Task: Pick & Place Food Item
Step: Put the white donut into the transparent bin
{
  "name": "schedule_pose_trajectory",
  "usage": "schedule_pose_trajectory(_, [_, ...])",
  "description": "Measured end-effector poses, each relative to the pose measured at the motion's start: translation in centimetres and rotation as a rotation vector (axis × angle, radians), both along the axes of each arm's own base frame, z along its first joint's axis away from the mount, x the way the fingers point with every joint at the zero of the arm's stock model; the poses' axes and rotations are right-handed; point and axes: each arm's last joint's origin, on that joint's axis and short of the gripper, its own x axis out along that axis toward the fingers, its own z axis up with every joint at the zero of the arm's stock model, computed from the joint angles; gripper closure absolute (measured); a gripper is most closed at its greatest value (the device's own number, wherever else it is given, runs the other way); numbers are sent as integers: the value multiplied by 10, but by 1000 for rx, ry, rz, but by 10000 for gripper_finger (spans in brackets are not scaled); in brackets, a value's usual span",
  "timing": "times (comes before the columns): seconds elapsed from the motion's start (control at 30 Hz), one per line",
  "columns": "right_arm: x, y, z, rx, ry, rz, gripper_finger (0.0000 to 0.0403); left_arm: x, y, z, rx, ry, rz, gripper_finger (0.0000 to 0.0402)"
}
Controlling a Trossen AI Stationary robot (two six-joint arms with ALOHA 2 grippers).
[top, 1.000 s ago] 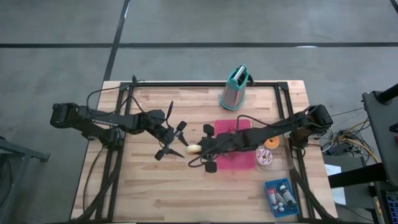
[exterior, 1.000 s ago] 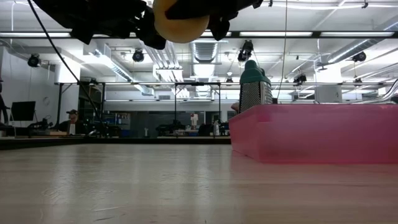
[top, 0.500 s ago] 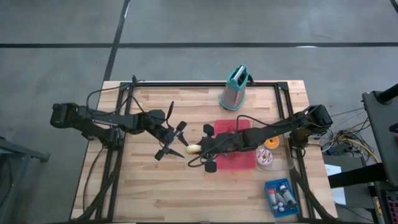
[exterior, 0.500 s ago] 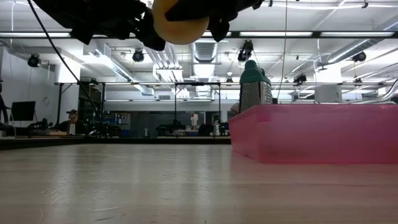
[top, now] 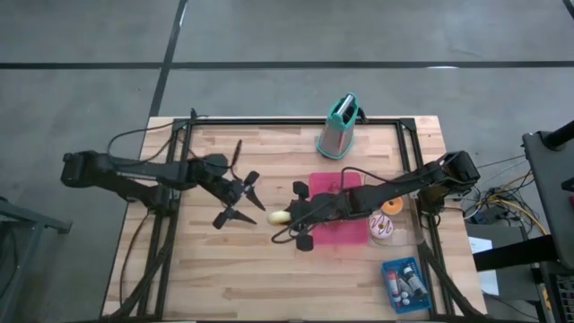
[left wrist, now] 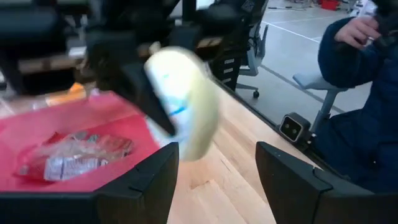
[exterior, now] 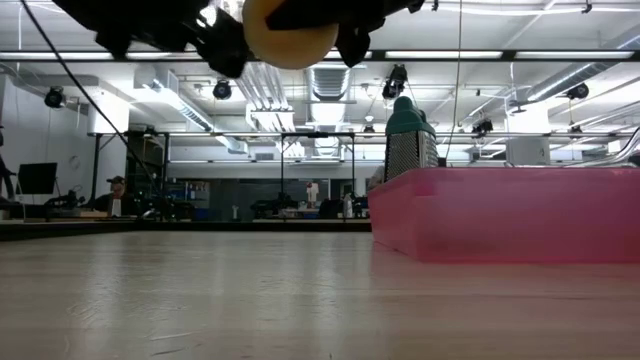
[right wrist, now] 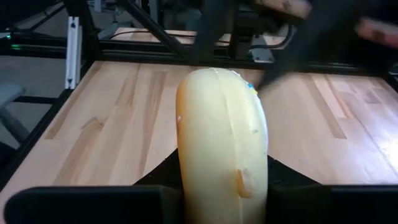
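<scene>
A pale yellow doughnut-like food item [top: 279,215] is held above the bare wood left of the pink tray [top: 352,235]. It also shows in the low view [exterior: 290,35], the left wrist view [left wrist: 186,102] and the right wrist view [right wrist: 224,143]. My right gripper [top: 294,215] is shut on it. My left gripper [top: 249,196] is open and empty, a little to the left of the item; its fingers show in its wrist view [left wrist: 214,183] with the item beyond them. My right gripper pinches the food item's right-hand side [right wrist: 219,186] between its two fingers. The fingers come level from the table's right and lie along the item. Its free side [top: 274,216] sticks out toward the table's left. The item is lifted clear of the table [exterior: 290,35].
A teal-handled grater [top: 339,126] stands at the far edge. A clear bag of food [left wrist: 74,155] lies in the pink tray. An orange ring [top: 391,206] and a white-and-pink item [top: 383,228] lie right of the tray, a blue box [top: 405,284] near right. A person [left wrist: 364,93] sits beyond the table.
My left gripper has drawn back toward the table's left edge, away from the food item. The item stays lifted in my right gripper, which has kept still.
</scene>
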Motion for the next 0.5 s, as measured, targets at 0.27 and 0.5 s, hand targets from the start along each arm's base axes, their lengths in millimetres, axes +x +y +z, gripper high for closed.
schedule_pose_trajectory(0.27, [0, 0, 0, 5, 1, -10, 330, -40, -1, 27, 75, -63, -2, 183])
schedule_pose_trajectory(0.5, [-1, 0, -1, 57, 19, -33, 326, -62, -2, 36, 62, -69, 1, 184])
